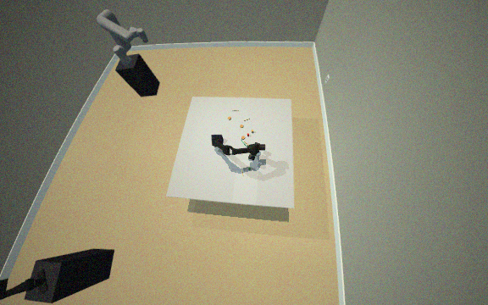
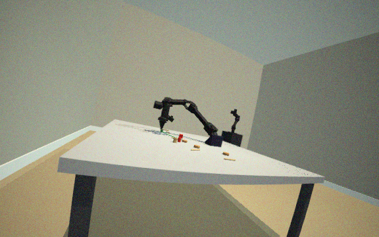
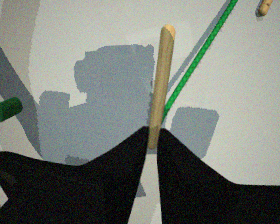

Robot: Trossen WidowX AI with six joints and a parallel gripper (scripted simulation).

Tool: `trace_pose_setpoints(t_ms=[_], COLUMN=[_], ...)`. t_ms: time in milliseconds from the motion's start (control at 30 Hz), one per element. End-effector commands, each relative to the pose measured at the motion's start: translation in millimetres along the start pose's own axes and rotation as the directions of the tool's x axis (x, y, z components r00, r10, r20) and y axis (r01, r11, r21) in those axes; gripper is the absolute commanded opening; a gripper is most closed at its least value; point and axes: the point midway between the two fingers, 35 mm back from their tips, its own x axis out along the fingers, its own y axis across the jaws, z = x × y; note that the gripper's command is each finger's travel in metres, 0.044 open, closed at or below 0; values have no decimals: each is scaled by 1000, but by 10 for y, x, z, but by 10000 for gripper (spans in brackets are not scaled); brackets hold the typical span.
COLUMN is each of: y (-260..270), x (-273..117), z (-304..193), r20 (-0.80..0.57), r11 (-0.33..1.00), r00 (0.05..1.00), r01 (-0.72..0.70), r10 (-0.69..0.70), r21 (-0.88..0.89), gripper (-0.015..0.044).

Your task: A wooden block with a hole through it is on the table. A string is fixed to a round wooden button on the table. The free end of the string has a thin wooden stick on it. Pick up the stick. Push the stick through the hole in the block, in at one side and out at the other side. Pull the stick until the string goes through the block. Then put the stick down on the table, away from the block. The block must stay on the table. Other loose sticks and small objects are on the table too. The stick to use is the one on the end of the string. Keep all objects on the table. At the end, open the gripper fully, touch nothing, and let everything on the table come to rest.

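Observation:
My gripper point(image 3: 153, 133) point(image 2: 161, 128) point(image 1: 252, 158) is shut on the lower end of a thin wooden stick point(image 3: 161, 72). It points down at the white table point(image 1: 210, 178) point(image 2: 127, 158), and the stick juts out past the fingertips, lifted a little off the table. A green string point(image 3: 211, 36) runs from the stick, near the fingers, away to the upper right. In the exterior view the string point(image 2: 170, 133) leads toward a small red block point(image 2: 180, 136) with tan wooden pieces point(image 2: 175, 140) beside it. I cannot make out the hole or the button at this size.
A small green peg point(image 3: 6, 108) lies to the left. More loose sticks point(image 2: 195, 149) point(image 2: 229, 159) and small tan bits point(image 2: 226, 153) are scattered toward the table's near right. The arm's base point(image 2: 214, 140) stands at the back.

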Motion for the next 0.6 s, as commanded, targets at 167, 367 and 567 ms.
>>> trace_pose_setpoints(t_ms=[167,367,567], y=[114,164,214], x=[72,121,170], z=[45,76,110], r20=[0,0,1], r11=[1000,1000,1000], r00=[1000,1000,1000], r01=[-5,-6,-6], r10=[5,6,6], r21=[2,2,1], gripper=[0,0,0])
